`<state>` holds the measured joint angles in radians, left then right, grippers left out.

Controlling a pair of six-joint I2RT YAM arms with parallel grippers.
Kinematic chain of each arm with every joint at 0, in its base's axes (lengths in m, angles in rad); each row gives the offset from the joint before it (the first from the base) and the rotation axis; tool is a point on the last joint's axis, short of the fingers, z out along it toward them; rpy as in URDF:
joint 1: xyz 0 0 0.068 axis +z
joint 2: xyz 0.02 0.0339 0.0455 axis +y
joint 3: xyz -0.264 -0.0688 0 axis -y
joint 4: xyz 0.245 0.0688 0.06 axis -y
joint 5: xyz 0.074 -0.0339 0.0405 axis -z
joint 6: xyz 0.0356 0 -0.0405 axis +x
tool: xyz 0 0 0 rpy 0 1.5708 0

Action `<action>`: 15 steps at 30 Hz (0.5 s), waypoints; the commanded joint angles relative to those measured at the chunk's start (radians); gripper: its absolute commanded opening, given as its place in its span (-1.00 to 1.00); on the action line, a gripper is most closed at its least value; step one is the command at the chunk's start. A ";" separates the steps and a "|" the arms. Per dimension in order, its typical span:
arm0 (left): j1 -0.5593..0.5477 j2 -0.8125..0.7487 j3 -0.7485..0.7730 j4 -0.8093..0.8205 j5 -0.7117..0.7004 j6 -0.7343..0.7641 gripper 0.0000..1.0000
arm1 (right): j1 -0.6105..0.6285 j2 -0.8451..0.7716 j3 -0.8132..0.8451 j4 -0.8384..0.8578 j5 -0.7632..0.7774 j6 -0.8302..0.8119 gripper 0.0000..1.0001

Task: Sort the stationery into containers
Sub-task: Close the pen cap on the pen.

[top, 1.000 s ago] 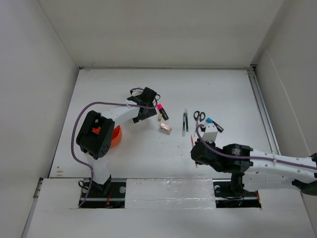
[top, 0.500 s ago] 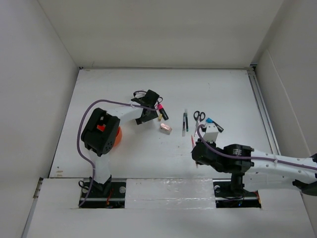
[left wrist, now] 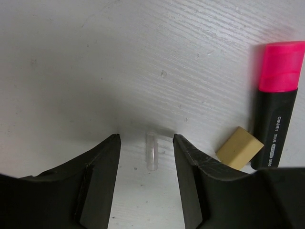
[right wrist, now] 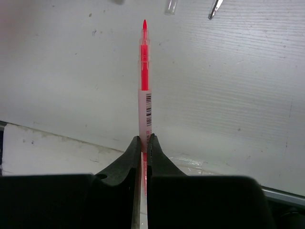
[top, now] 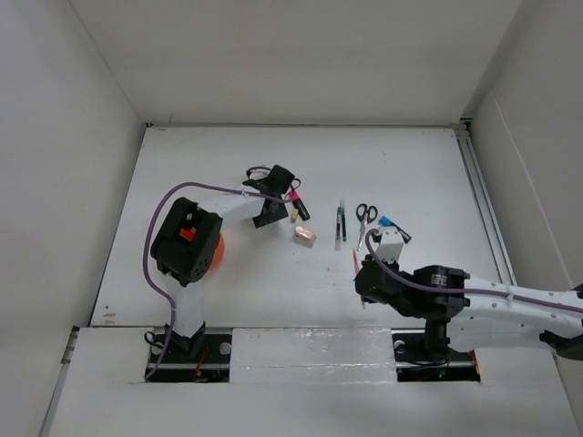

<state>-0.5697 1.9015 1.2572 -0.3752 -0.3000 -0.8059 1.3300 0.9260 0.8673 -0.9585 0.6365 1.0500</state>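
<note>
While the left arm is hiding most of the orange cup (top: 217, 251) from above, the left gripper (left wrist: 146, 139) is holding its jaws apart around a small clear tube (left wrist: 152, 151) on the desk (left wrist: 95, 57). At 3 o'clock, the pink-capped highlighter (left wrist: 275, 95) is running behind the gripper body beside a tan block (left wrist: 239, 153). The right gripper (right wrist: 144, 140) is pinching the thin pink pen (right wrist: 143, 86), its rear end showing past the gripper.

Tally over the table:
- orange cup (top: 217, 251): one, at 9 o'clock of the spread, half hidden.
- pink-capped highlighter (top: 297, 204): one.
- blue-capped marker (top: 393, 228): one.
- scissors (top: 365, 212): one pair.
- Pens: three. These are the dark pen (top: 342, 223), the pale pen (top: 337, 235) just beside it, and the thin pink pen (top: 354, 261) at 5 o'clock of those.
- Erasers: two. These are the pinkish eraser (top: 305, 235) and the tan block (left wrist: 239, 153).
- clear tube (left wrist: 151, 150): one.
</note>
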 commanded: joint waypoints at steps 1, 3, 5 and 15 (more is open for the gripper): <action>-0.027 0.053 0.027 -0.094 -0.016 -0.016 -0.11 | 0.003 -0.035 -0.002 0.023 0.023 -0.007 -1.00; -0.027 0.068 0.036 -0.114 -0.016 -0.016 -0.11 | 0.003 -0.044 -0.002 0.023 0.014 -0.007 -1.00; -0.027 0.079 0.036 -0.114 -0.016 -0.026 -0.11 | 0.003 -0.044 -0.002 0.023 0.014 -0.007 -1.00; -0.027 0.108 0.025 -0.114 -0.007 -0.038 -0.51 | 0.012 -0.064 -0.011 0.032 0.014 -0.007 -1.00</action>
<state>-0.5896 1.9415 1.3037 -0.4408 -0.3622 -0.8162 1.3315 0.8761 0.8665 -0.9569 0.6361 1.0500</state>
